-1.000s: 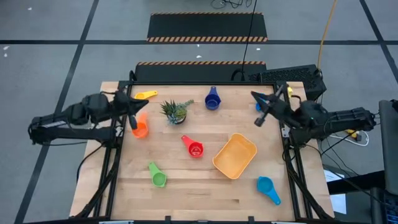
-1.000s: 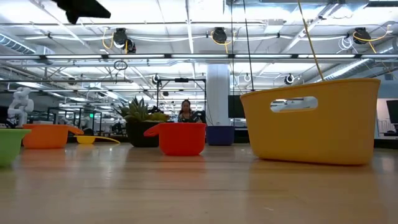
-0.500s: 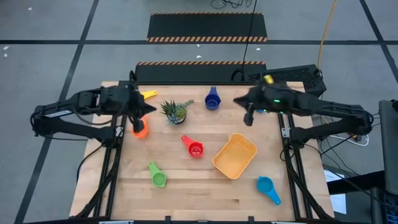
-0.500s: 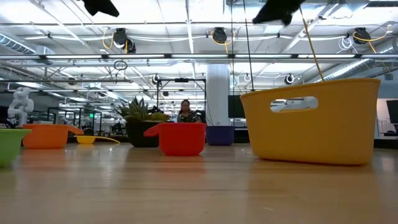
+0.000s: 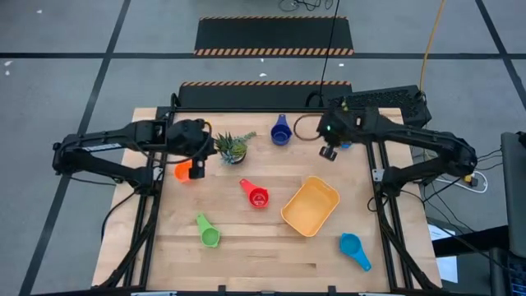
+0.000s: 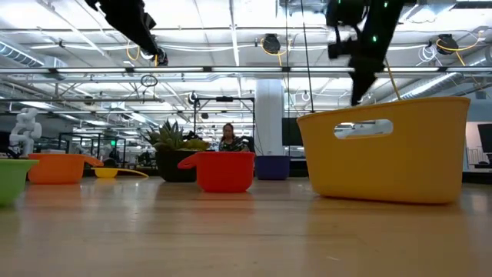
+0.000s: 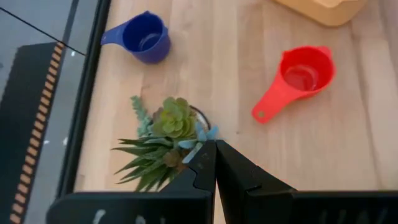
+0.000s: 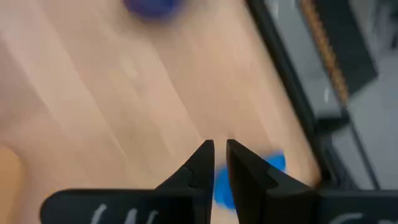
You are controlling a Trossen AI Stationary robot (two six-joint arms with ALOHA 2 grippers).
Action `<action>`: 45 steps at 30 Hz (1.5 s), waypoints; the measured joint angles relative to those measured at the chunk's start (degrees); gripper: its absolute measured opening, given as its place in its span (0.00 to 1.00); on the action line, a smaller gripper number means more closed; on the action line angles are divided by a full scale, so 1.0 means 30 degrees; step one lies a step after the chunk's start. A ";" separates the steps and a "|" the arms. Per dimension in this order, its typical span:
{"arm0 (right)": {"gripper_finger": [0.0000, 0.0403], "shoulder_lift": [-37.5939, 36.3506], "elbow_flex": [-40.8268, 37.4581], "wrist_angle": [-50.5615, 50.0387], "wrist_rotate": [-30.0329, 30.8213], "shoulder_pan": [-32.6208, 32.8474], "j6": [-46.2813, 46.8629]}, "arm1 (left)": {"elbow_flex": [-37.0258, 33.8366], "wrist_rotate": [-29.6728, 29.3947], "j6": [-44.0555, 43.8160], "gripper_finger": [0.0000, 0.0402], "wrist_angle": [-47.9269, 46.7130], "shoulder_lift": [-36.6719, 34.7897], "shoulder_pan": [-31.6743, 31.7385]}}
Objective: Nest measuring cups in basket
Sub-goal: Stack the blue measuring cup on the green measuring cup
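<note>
The basket (image 5: 311, 206) lies right of the table's middle, its long axis running diagonally from the near left to the far right, with open wood on all sides. In the low view it (image 6: 388, 146) stands empty-walled at the right, a handle slot in its side.

The cups are scattered singly, none in the basket. The red cup (image 5: 257, 196) sits just left of the basket, handle toward the far left. The green cup (image 5: 209, 235) lies near the front left, handle toward the far left. The blue cup (image 5: 353, 247) rests near the front right corner, handle toward the near right edge. The dark blue cup (image 5: 280, 131) sits near the far edge, handle pointing away. The yellow cup (image 5: 195, 126) is at the far left corner, partly behind the left arm. An orange cup (image 5: 182, 171) lies by the left edge, beside the left gripper (image 5: 196, 169), whose fingers are closed together on nothing. A light blue cup (image 8: 268, 165) shows just beyond the right gripper (image 8: 219, 163), near the far right edge; its fingers are almost together, empty.

A potted plant (image 5: 232, 146) stands between the left gripper and the dark blue cup.
</note>
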 joint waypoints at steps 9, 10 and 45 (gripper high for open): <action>0.11 0.2490 0.0007 -0.0806 -0.2774 -0.5491 -0.2166 | 0.0000 0.0047 0.0175 0.02 -0.0038 0.0084 0.0875; 0.12 0.2783 0.0007 -0.0838 -0.2897 -0.5738 -0.2467 | 0.0000 0.0059 -0.0016 0.02 -0.0058 0.0077 0.0874; 0.60 0.4545 -0.4578 0.2625 -0.2008 -0.6172 0.1461 | -0.0015 -0.0128 -0.2159 0.02 -0.1090 0.0069 -0.1800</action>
